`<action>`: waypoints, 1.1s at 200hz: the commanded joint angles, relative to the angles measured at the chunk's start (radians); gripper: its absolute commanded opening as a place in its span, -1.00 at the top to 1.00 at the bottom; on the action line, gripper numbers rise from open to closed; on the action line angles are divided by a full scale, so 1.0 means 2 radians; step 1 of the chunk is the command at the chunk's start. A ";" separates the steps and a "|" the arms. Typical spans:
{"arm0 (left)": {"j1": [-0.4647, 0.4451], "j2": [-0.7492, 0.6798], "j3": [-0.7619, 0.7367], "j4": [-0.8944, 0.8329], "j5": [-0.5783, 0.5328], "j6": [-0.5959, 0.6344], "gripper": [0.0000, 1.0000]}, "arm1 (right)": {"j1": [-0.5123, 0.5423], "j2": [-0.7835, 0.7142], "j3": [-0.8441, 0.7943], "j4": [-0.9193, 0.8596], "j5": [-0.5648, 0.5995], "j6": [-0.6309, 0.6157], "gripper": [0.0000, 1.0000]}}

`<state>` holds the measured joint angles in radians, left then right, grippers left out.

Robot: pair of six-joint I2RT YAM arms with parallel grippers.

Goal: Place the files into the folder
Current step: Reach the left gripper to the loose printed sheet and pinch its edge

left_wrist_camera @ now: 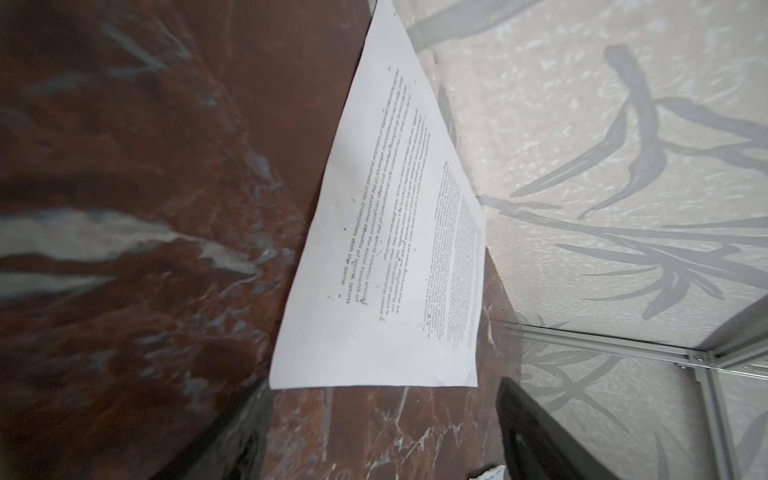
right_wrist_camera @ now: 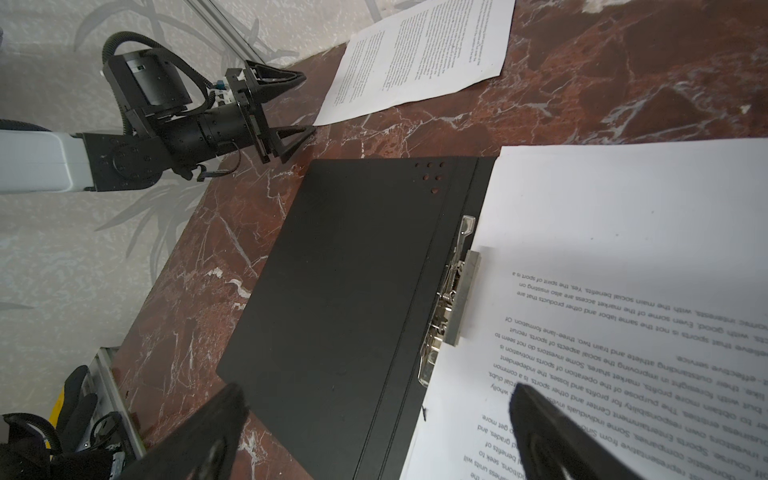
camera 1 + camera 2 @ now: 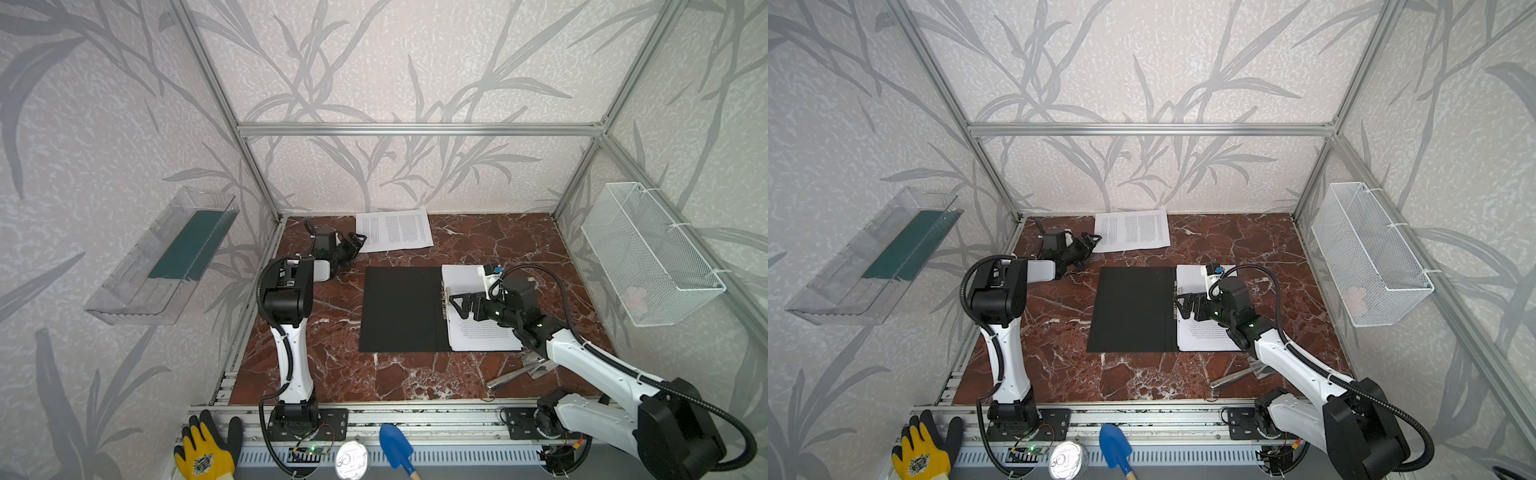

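Note:
The folder (image 3: 401, 309) (image 3: 1133, 309) (image 2: 353, 291) lies open in the middle of the marble table, black inside up. A stack of files (image 3: 482, 334) (image 3: 1204, 334) (image 2: 623, 249) rests on its right half beside the metal clip (image 2: 453, 303). One more printed sheet (image 3: 395, 230) (image 3: 1133, 230) (image 1: 386, 249) (image 2: 424, 54) lies loose by the back wall. My left gripper (image 3: 355, 246) (image 3: 1090, 246) (image 1: 382, 436) (image 2: 307, 104) is open and empty, just short of that sheet's near-left edge. My right gripper (image 3: 453, 303) (image 3: 1177, 301) (image 2: 376, 399) hangs open over the folder's spine and clip, holding nothing.
Metal tongs (image 3: 519, 372) lie on the table under the right arm. A white wire basket (image 3: 652, 253) hangs on the right wall and a clear tray (image 3: 162, 257) on the left wall. A yellow glove (image 3: 205, 453), a tin (image 3: 352, 459) and a blue trowel (image 3: 395, 446) sit on the front rail.

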<state>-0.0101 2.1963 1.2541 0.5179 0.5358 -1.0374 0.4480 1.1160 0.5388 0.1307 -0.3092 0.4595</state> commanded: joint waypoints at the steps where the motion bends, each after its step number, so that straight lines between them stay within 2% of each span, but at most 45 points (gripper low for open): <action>1: 0.000 0.030 -0.006 0.067 0.021 -0.039 -0.69 | 0.004 -0.006 -0.003 0.014 -0.004 -0.002 -0.98; 96: -0.023 0.067 0.043 0.218 0.078 -0.083 -0.68 | 0.004 0.006 0.000 0.016 -0.009 -0.003 -0.98; 140: -0.027 0.084 0.062 0.172 0.053 -0.080 -0.63 | 0.004 0.011 0.001 0.017 -0.011 -0.003 -0.98; 178: -0.027 0.093 0.071 0.126 0.033 -0.071 -0.42 | 0.004 0.007 0.001 0.014 -0.008 -0.004 -0.98; 207: -0.027 0.093 0.078 0.114 0.033 -0.067 -0.04 | 0.005 0.008 0.003 0.011 -0.005 -0.006 -0.98; 220: -0.027 0.092 0.079 0.113 0.035 -0.068 0.04 | 0.005 0.010 0.004 0.010 -0.004 -0.007 -0.98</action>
<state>-0.0669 2.3821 1.3777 0.7528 0.6064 -1.1721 0.4522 1.1336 0.5388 0.1314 -0.3164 0.4580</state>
